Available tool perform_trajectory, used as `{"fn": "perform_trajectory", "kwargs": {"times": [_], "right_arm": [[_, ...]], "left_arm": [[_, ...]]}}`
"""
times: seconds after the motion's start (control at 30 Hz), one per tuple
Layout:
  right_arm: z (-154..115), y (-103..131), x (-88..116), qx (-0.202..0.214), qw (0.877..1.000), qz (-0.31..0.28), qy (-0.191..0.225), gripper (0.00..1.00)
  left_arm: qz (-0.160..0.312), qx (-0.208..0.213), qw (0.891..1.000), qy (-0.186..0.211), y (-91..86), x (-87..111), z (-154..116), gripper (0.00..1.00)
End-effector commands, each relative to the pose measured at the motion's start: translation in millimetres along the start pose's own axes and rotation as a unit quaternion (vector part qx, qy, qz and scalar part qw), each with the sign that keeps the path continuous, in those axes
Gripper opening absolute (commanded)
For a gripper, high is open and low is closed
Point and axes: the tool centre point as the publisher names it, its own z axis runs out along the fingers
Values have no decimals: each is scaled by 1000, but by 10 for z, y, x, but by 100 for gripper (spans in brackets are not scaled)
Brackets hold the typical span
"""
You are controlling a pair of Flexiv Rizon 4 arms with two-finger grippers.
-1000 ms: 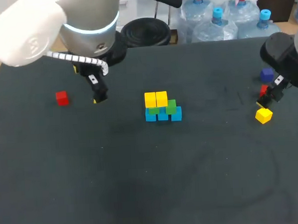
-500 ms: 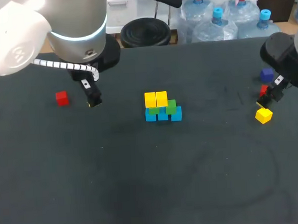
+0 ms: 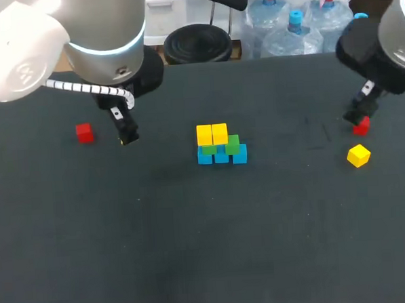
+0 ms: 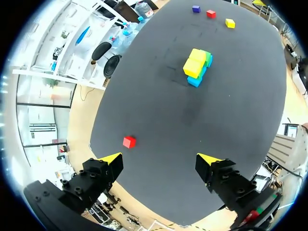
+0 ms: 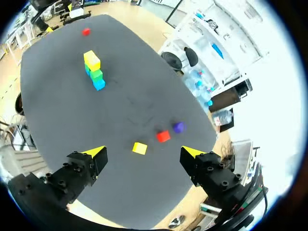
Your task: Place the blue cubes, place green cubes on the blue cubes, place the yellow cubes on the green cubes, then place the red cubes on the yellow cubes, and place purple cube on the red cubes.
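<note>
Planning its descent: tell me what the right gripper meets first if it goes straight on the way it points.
Probably the yellow cube, which lies ahead between the right gripper's open fingers; the red cube sits beside it. Depth is unclear.

desk (image 3: 194, 247): dark, matte, with faint scuffs.
blue cubes (image 3: 221, 156): three in a row, touching each other, near the desk's middle.
left red cube (image 3: 85, 132): alone on the left side, well apart from the blue row.
right red cube (image 3: 361, 125): near the right edge.
loose yellow cube (image 3: 358, 155): near the right red cube, on the robot's side of it, not touching.
purple cube (image 5: 178, 127): just beside the right red cube, opposite the loose yellow cube; the three form a loose line. Seen only in the wrist views.
</note>
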Motion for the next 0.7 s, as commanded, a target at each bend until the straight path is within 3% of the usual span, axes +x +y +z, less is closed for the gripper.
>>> {"fn": "perform_trajectory", "kwargs": {"times": [0.03, 0.13, 0.37, 0.7], "right_arm": [[214, -60, -87, -25, 999, 18, 33, 100], [385, -123, -32, -52, 997, 49, 35, 100], [774, -170, 32, -69, 995, 57, 40, 100], [1346, -142, 93, -119, 985, 96, 84, 100]], "left_arm": [[1, 1, 1000, 0, 9, 3, 2, 100], [1, 1, 1000, 0, 9, 3, 2, 100], [1, 1, 1000, 0, 9, 3, 2, 100], [1, 1, 1000, 0, 9, 3, 2, 100]]}}
